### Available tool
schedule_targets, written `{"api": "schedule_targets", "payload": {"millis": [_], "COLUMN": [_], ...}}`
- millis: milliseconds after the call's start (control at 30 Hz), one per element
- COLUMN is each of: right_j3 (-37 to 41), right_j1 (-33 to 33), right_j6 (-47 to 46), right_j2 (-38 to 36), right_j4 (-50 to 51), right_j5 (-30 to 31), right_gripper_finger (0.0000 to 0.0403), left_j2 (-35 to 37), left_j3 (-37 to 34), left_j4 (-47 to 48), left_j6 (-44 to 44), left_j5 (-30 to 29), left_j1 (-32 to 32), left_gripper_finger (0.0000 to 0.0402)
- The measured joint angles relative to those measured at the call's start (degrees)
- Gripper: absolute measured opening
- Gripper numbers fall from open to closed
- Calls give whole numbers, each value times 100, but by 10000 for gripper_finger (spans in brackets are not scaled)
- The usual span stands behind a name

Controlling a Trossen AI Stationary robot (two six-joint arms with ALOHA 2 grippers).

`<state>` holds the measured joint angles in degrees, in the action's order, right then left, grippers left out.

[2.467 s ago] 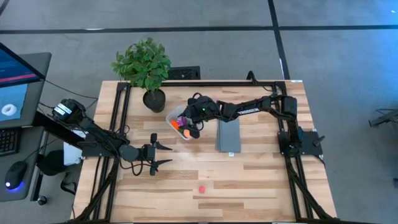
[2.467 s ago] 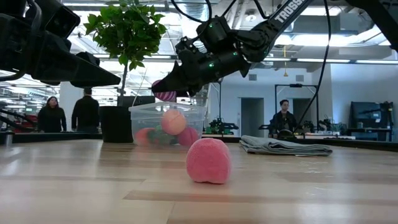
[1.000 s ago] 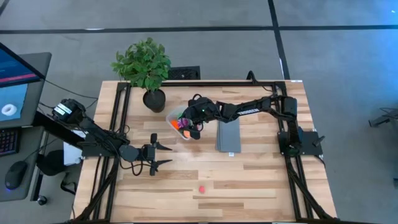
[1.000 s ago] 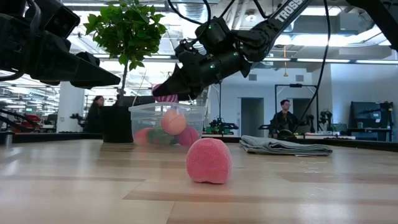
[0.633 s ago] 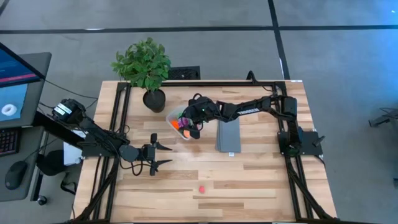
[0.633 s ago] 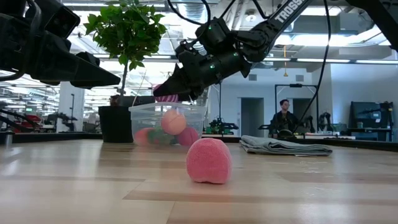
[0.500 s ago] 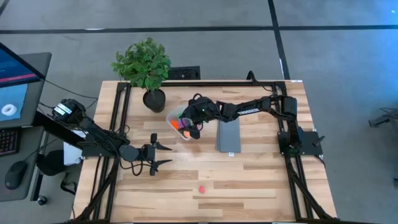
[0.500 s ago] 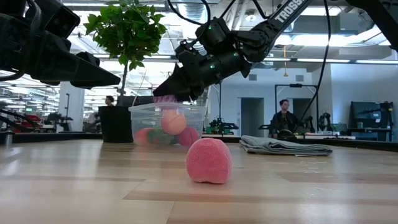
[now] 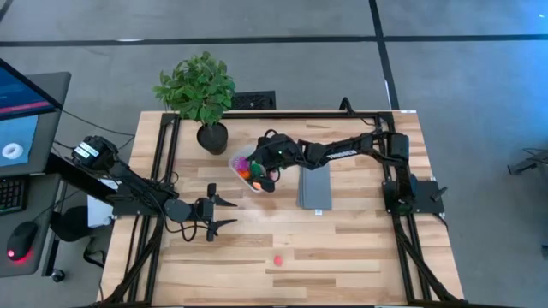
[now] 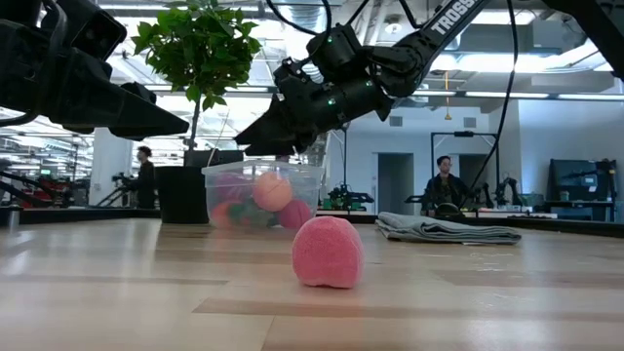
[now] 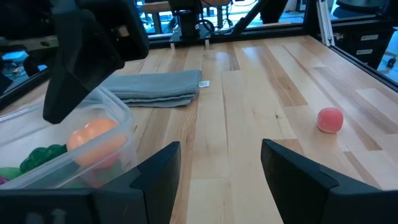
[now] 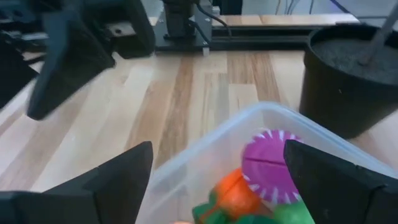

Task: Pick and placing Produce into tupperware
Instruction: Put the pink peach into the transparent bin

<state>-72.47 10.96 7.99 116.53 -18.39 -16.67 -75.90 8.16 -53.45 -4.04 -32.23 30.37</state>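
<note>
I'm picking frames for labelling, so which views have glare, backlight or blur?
Low view: bright ceiling lights backlight the right tool into silhouette. Right wrist view: the clear plastic container's rim and the near fingers look soft. High view: even light.

right end effector (image 10: 261, 134) open above tupperware (image 10: 263, 194) | pink piece (image 10: 328, 252) on table, foreground

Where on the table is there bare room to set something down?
Bare wood: the front strip around the pink piece, and right of the grey slab. Crowded: the back, where the right gripper hangs over the tupperware beside the plant pot.
</note>
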Motion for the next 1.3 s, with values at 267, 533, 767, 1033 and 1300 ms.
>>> {"api": "schedule_targets", "payload": {"millis": [267,533,767,1033,1300], "right_j3": [4,0,-4,-2,0], "right_j1": [0,-46,-356,-1006,-1848], "right_j6": [92,153,315,161,-559], "right_j2": [-63,-525,-1211,-1887,-2266], "right_j4": [319,1509,2760,4441,5284], "right_j5": [-114,-291,-543,-550,-537], "right_gripper_finger": [381,382,382,380,379], "left_j2": [0,0,0,-148,-1305], "left_j3": [0,0,128,401,1001], "left_j4": [0,-39,-132,-40,-31], "left_j6": [-135,-136,-38,169,325], "left_j5": [3,162,844,1401,1453], "left_j1": [1,0,-9,-39,-79], "left_gripper_finger": [213,213,213,213,213]}}
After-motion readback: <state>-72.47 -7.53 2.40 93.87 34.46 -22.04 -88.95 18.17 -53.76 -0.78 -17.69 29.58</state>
